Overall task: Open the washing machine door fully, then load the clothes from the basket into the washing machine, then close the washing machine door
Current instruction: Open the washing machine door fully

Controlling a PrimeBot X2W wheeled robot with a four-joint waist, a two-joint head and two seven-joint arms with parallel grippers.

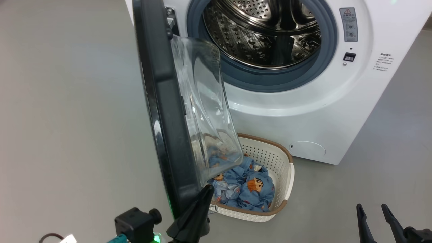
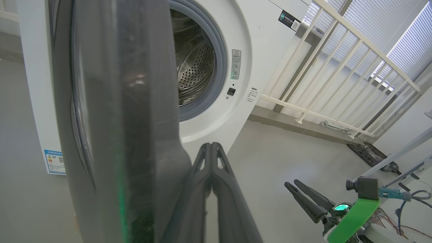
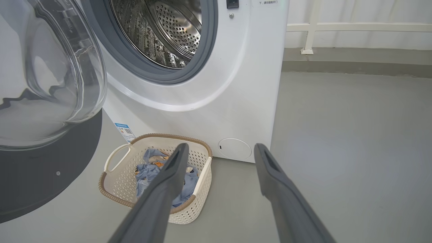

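**Door swung out, laundry in the basket**

The washing machine door stands open, edge-on in the head view, its glass bowl hanging over the basket. The basket sits on the floor just in front of the washing machine, with the clothes heaped inside it. The left gripper is clenched on nothing, its tip at the door's lower rim. The right gripper is spread wide and empty, well apart from the basket.
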